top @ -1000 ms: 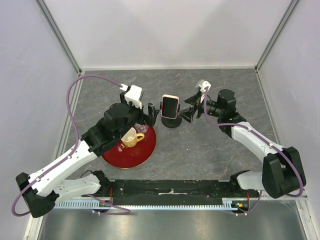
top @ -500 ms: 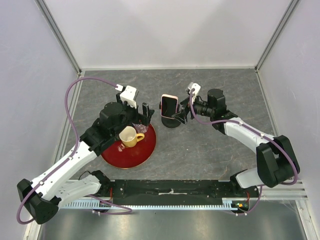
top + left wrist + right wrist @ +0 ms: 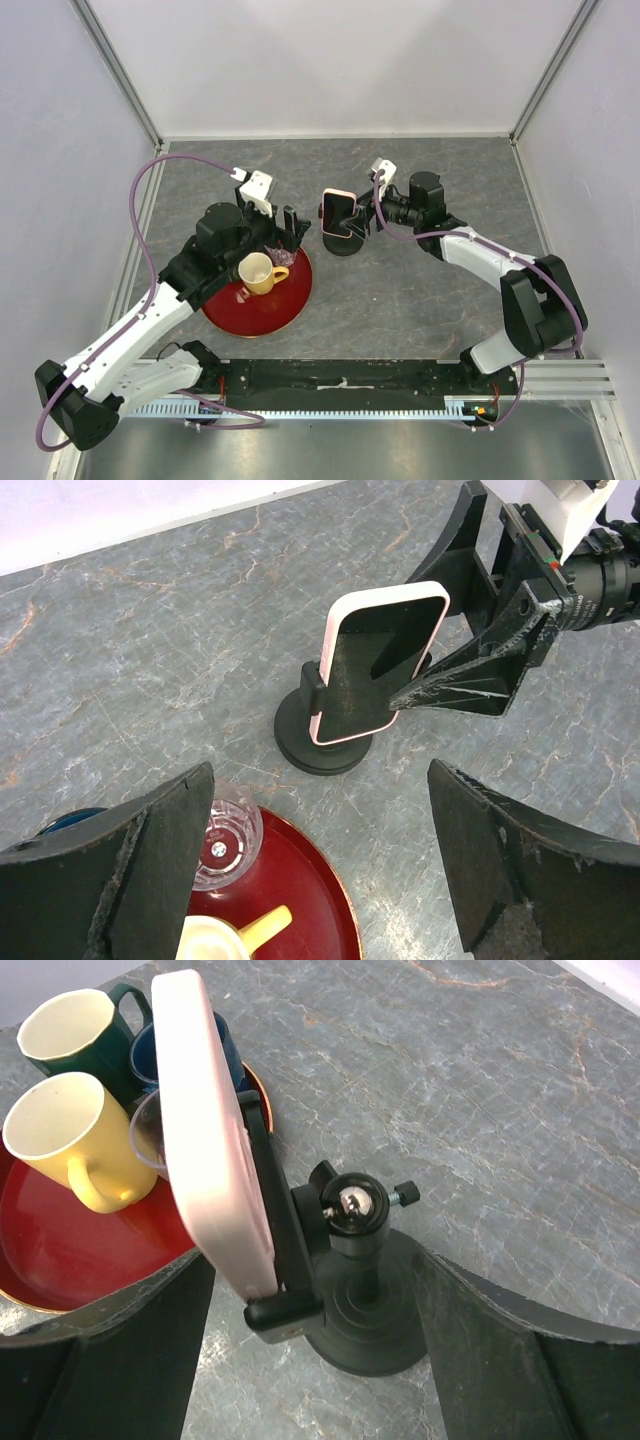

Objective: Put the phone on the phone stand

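The phone (image 3: 338,214), black screen with a pink rim, rests tilted in the cradle of the black phone stand (image 3: 344,243). In the left wrist view the phone (image 3: 382,658) faces me above the stand's disc base (image 3: 318,748). In the right wrist view I see its pink side edge and the stand's ball joint and base (image 3: 372,1312). My right gripper (image 3: 362,214) is open, its fingers (image 3: 478,675) on either side of the phone's right edge. My left gripper (image 3: 290,228) is open and empty, just left of the stand, over the tray's rim.
A red round tray (image 3: 262,312) lies left of the stand with a yellow mug (image 3: 260,272), a green mug (image 3: 75,1022), a blue mug (image 3: 228,1052) and a clear glass (image 3: 226,832) on it. Grey walls close in the table at the back and on both sides.
My right gripper has moved left, from beside the phone to straddling its right edge. My left gripper has drawn back a little to the left. The phone has stayed on the stand.
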